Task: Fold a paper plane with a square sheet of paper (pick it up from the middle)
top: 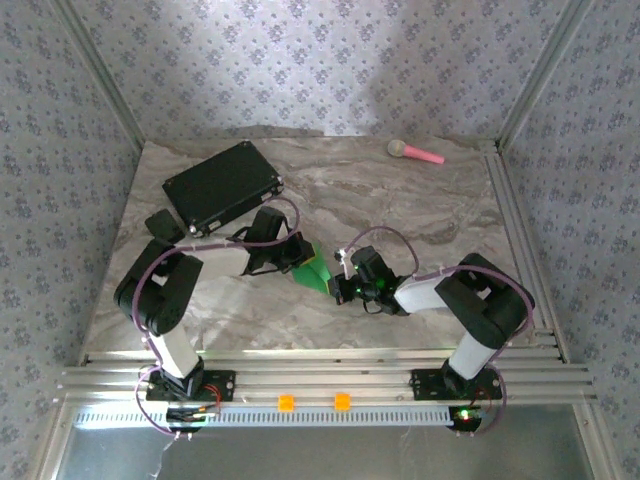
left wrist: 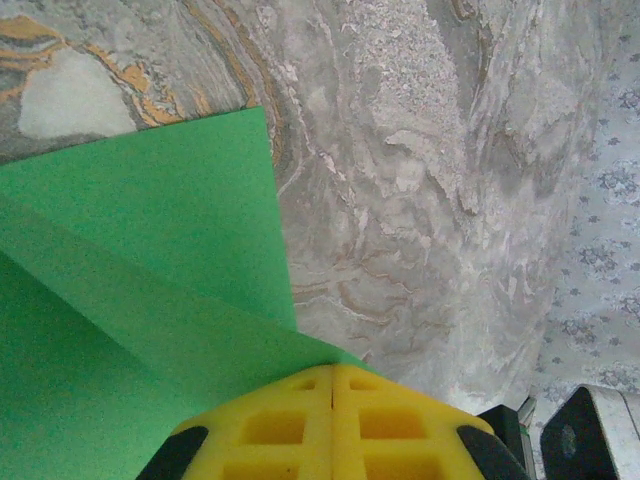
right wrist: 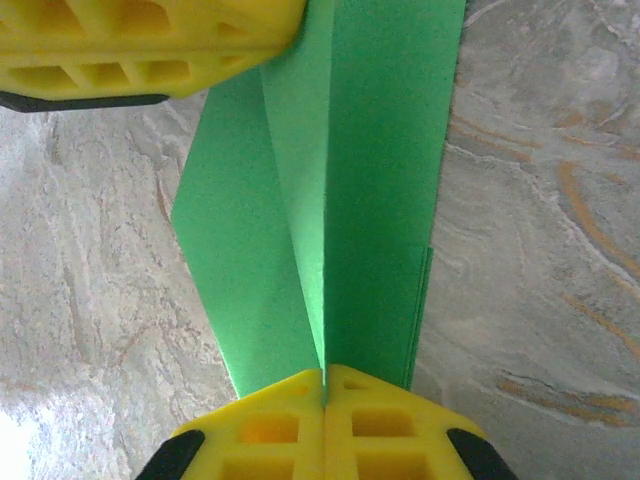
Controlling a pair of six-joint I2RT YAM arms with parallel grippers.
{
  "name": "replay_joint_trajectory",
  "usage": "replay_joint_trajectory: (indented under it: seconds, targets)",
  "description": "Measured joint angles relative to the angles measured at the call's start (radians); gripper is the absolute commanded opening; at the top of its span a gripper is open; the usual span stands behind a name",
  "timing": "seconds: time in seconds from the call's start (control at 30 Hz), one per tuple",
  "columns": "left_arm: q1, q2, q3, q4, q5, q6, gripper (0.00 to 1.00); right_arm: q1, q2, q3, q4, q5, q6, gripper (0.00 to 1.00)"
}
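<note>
Item: one folded green paper; I see left gripper and right gripper each pinched closed on opposite ends.

The top camera looked down from above and behind the arm bases, taking in the whole tabletop. The wrist cameras sat close behind the left pincer and the right pincer, facing along the fingers. All three views shared the green paper.
</note>
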Motion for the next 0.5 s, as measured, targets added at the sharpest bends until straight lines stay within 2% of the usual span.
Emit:
replay_joint_trajectory:
  seconds: [0.27, 0.5]
  targets:
    - [-0.002, -0.023, -0.008, -0.004, -0.027, -0.001, 0.08, -0.008, 0.014, 0.001, 0.027, -0.023, 0.043, 0.02]
    - [-0.014, -0.076, -0.062, 0.012, -0.038, -0.008, 0.05, -0.015, 0.022, 0.001, 0.04, -0.04, 0.074, 0.02]
